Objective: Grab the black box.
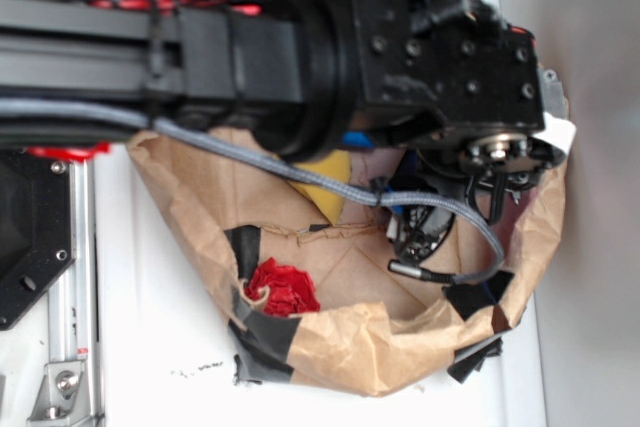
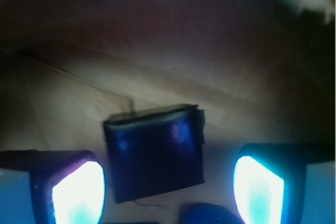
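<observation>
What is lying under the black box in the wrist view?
The black box rests on brown paper, between the open gripper fingers. A blue thing shows at its lower edge. Whatever lies directly under the box is covered.

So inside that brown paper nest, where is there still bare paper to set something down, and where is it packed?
Bare paper shows between the red crumpled piece and the gripper, and along the front rim of the brown paper. In the wrist view, paper is bare beyond the black box. It is crowded near the yellow sponge, under the arm, and between the fingers, where the box sits.
</observation>
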Controlling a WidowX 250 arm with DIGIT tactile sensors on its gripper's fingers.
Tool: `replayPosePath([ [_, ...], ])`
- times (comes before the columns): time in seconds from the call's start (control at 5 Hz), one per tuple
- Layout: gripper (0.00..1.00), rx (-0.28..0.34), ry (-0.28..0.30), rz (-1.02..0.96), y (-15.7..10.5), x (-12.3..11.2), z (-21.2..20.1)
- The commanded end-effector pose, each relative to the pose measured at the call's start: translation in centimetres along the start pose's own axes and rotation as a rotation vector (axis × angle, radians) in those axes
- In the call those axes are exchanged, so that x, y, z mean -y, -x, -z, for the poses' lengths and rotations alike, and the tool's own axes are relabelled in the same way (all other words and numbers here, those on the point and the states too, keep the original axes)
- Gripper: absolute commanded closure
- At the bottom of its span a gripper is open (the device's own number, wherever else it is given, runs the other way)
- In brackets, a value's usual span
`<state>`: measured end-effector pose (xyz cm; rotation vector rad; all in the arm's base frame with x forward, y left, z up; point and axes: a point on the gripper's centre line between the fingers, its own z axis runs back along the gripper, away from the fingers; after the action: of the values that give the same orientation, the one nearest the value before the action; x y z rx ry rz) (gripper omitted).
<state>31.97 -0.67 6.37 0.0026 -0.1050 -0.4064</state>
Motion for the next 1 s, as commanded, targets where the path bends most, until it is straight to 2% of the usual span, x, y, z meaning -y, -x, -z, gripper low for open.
replayPosePath([
  [0.0, 0.00, 0.025, 0.058, 0.022, 0.6, 1.2, -0.2],
  [0.2, 0.00, 0.032, 0.040, 0.044, -0.3, 1.2, 2.7],
  [0.4, 0.00, 0.036, 0.098, 0.067, -0.8, 1.9, 6.4],
  [0.6, 0.00, 0.033, 0.152, 0.076, -0.5, 2.9, 7.1],
  [0.8, 1.00, 0.049, 0.146, 0.014, -0.5, 2.3, 4.9],
])
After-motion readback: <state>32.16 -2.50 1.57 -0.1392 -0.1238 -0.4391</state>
